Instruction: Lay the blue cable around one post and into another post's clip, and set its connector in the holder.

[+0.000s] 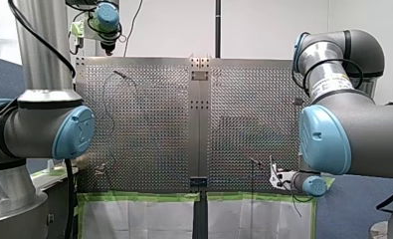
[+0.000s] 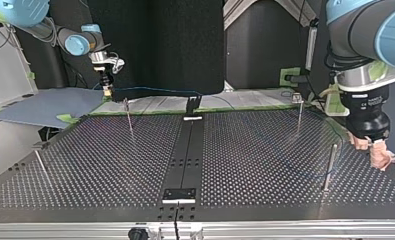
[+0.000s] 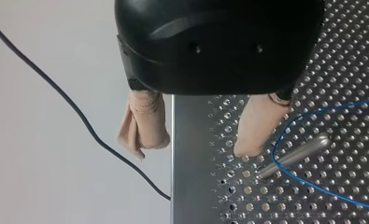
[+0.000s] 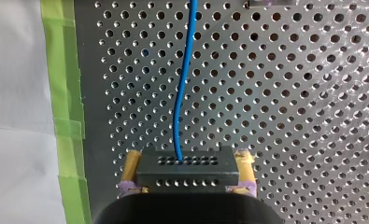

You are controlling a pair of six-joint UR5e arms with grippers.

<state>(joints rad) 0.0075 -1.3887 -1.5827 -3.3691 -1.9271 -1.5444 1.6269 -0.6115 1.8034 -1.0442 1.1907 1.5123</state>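
Note:
My right gripper is shut on the black connector, yellow pads on both its sides. The blue cable runs out of the connector ahead of the gripper over the perforated plate. In the top view this gripper hangs at the far left edge, and the cable stretches toward a black bracket. My left gripper is open, with beige fingers and nothing between them, over the plate's edge. Beside it the cable loops around a metal post. This gripper is at the top view's right.
Thin metal posts stand on the perforated table. A second black bracket sits at the near middle edge. Green tape lines the plate's border. A dark cord hangs off the table by my left gripper.

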